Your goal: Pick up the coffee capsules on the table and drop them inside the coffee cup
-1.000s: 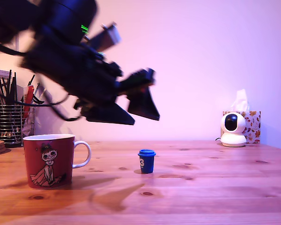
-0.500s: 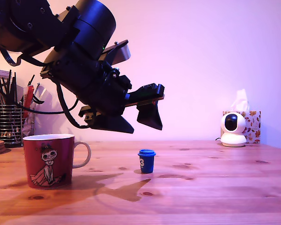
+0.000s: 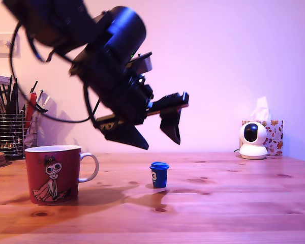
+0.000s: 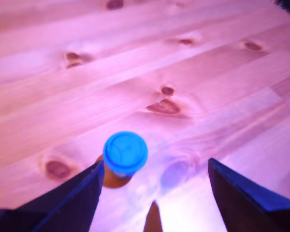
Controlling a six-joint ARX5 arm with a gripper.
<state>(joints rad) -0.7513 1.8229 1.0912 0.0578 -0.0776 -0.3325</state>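
A small blue coffee capsule (image 3: 159,175) stands upright on the pine table (image 3: 234,193), to the exterior view's right of the coffee cup (image 3: 53,174), a dark red mug with a white handle and a cartoon figure. My gripper (image 3: 160,142) hangs open in the air just above the capsule, fingers pointing down, holding nothing. In the wrist view the blue capsule (image 4: 125,152) shows its round lid near one dark fingertip (image 4: 67,200), with the other fingertip (image 4: 246,198) well apart from it. A dark green-black capsule is not in sight.
A metal mesh pen holder (image 3: 11,133) with pens stands at the back on the exterior view's left. A white round camera (image 3: 253,141) and a patterned tissue box (image 3: 274,136) sit at the back right.
The arm has moved slightly toward the exterior view's right and lower. The capsule and the mug have not moved.
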